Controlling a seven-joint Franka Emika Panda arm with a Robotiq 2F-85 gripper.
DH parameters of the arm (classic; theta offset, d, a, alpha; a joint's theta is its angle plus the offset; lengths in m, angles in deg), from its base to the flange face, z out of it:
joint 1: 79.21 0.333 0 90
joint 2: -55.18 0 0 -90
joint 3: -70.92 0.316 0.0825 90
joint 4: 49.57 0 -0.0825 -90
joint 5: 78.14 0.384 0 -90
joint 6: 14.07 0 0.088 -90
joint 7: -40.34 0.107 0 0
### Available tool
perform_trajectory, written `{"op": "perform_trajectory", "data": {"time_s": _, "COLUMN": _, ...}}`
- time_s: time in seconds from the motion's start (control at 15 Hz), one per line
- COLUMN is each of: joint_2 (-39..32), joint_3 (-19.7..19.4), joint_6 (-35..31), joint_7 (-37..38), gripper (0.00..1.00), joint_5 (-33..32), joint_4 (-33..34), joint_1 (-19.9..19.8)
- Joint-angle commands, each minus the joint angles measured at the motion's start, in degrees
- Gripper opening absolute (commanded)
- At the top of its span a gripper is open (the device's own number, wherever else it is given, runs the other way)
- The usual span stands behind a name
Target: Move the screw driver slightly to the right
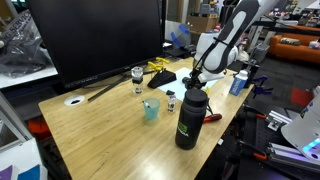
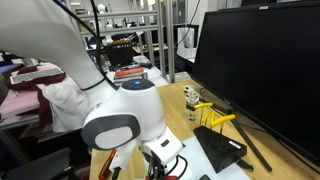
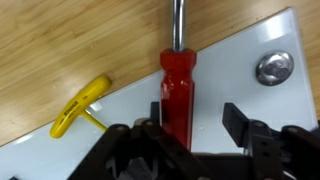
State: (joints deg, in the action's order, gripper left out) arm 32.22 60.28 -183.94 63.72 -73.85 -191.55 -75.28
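Observation:
The screw driver (image 3: 177,85) has a red handle and a thin metal shaft. In the wrist view it lies partly on a pale sheet (image 3: 250,95) with its shaft pointing away over the wooden table. My gripper (image 3: 197,120) is open and low over it. The handle sits between the fingers, close to the left one. In an exterior view my gripper (image 1: 195,74) is down at the table's far side and hides the screw driver.
A yellow T-handle tool (image 3: 80,108) lies left of the screw driver, and a round metal piece (image 3: 273,68) lies to its right. A black bottle (image 1: 190,120), a teal cup (image 1: 151,108), a small red item (image 1: 212,117) and a large monitor (image 1: 100,40) are on the table.

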Motion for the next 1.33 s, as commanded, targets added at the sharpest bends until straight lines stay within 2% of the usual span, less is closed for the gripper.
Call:
{"op": "perform_trajectory", "data": {"time_s": 0.0, "joint_2": 0.5, "joint_3": -3.5, "joint_6": -3.1, "joint_7": 2.0, "gripper": 0.98, "joint_5": -0.5, "joint_4": -0.3, "joint_1": 4.3}}
{"op": "perform_trajectory", "data": {"time_s": 0.33, "joint_2": 0.5, "joint_3": -10.6, "joint_6": -6.7, "joint_7": 2.9, "gripper": 1.0, "joint_5": -2.5, "joint_4": -0.2, "joint_1": 12.8}}
{"op": "perform_trajectory", "data": {"time_s": 0.53, "joint_2": 1.2, "joint_3": -13.2, "joint_6": -8.0, "joint_7": 2.3, "gripper": 1.0, "joint_5": -2.1, "joint_4": -0.6, "joint_1": 16.6}}
{"op": "perform_trajectory", "data": {"time_s": 0.87, "joint_2": 2.1, "joint_3": -20.2, "joint_6": -11.3, "joint_7": 2.6, "gripper": 1.0, "joint_5": -2.6, "joint_4": -1.9, "joint_1": 23.9}}
{"op": "perform_trajectory", "data": {"time_s": 1.0, "joint_2": 3.2, "joint_3": -21.5, "joint_6": -12.3, "joint_7": 2.3, "gripper": 1.0, "joint_5": -2.0, "joint_4": -2.9, "joint_1": 25.4}}
{"op": "perform_trajectory", "data": {"time_s": 1.13, "joint_2": 6.1, "joint_3": -19.4, "joint_6": -12.1, "joint_7": 1.2, "gripper": 1.0, "joint_5": -1.7, "joint_4": -4.3, "joint_1": 23.9}}
{"op": "perform_trajectory", "data": {"time_s": 1.2, "joint_2": 2.8, "joint_3": -19.9, "joint_6": -11.3, "joint_7": 1.9, "gripper": 1.0, "joint_5": -1.5, "joint_4": -1.9, "joint_1": 24.3}}
{"op": "perform_trajectory", "data": {"time_s": 1.27, "joint_2": 3.9, "joint_3": -19.7, "joint_6": -11.3, "joint_7": 1.9, "gripper": 1.0, "joint_5": -1.5, "joint_4": -2.5, "joint_1": 24.4}}
